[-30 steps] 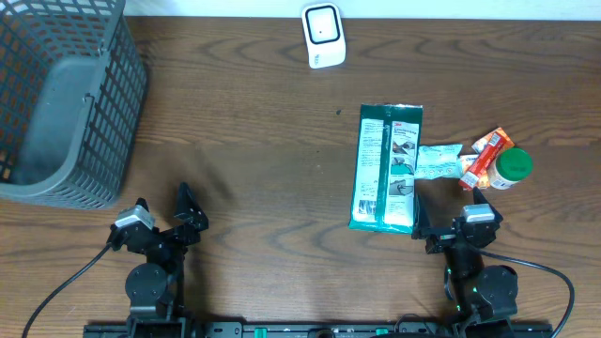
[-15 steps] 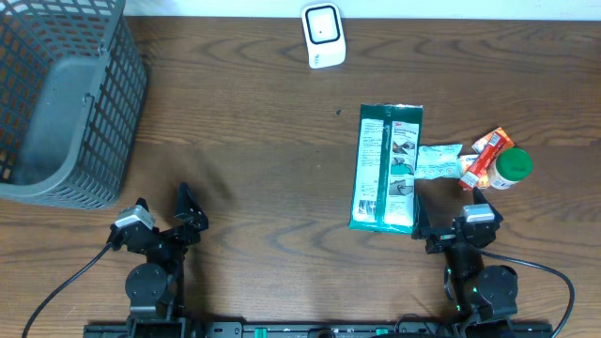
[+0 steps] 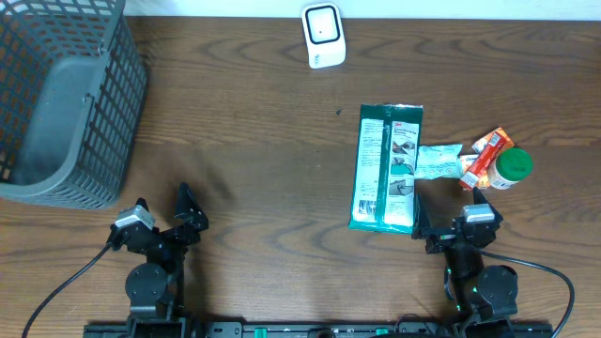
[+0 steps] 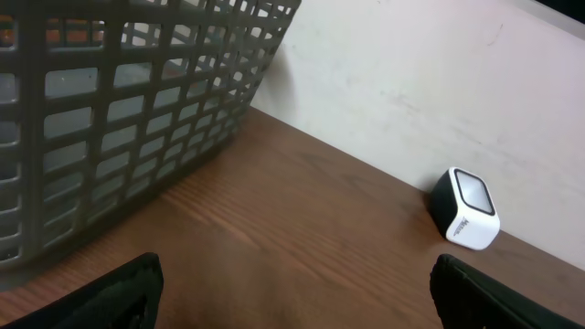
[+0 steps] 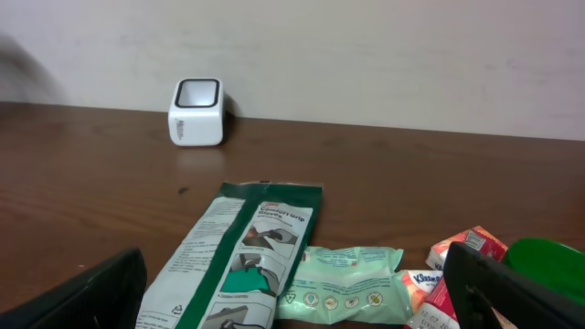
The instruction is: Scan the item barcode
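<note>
Wood table (image 3: pixel 263 141) meets pale wall (image 5: pixel 366 55); left hand (image 3: pixel 161 199) and right hand (image 3: pixel 449 205) gape wide, empty.

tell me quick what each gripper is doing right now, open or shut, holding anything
Left gripper: open, holding nothing.
Right gripper: open, holding nothing; the green package lies on the table ahead of it.

Dark brown wood-grain table (image 3: pixel 263 141), plain off-white wall (image 5: pixel 366 46) behind its far edge, soft even light
</note>
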You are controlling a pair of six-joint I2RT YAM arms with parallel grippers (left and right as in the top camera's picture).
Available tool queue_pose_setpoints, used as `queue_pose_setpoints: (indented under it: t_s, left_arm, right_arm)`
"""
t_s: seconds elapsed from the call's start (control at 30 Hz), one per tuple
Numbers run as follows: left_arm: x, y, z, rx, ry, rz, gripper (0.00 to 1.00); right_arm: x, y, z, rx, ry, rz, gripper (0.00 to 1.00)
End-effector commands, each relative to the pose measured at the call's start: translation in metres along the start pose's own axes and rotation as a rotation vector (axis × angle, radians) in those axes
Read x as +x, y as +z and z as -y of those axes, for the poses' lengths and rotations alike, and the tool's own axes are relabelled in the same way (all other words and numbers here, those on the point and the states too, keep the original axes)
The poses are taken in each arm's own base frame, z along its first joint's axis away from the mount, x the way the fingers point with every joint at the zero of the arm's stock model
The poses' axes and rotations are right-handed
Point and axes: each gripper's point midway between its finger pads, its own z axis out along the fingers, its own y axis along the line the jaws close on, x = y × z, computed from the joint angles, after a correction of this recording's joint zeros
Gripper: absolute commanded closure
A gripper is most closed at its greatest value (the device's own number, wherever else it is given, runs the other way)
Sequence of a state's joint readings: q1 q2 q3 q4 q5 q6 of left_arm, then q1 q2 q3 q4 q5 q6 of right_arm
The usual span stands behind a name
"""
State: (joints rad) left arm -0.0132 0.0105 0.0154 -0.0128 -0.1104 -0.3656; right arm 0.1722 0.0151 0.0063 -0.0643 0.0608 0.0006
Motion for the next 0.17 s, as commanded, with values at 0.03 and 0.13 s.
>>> queue_pose_setpoints:
  t_s: [0.03, 0.13]
  left_arm:
    - [0.0145, 0.0006, -0.0104, -0.042, 0.022, -0.047, 0.06]
    - [0.0145, 0.0006, -0.0104, -0.042, 0.022, -0.047, 0.06]
  right_arm:
    - [0.0005, -0.0002, 0.0027, 0.014, 0.018, -0.001, 0.01]
    - [0.0006, -0.0002, 0.0027, 0.014, 0.018, -0.001, 0.01]
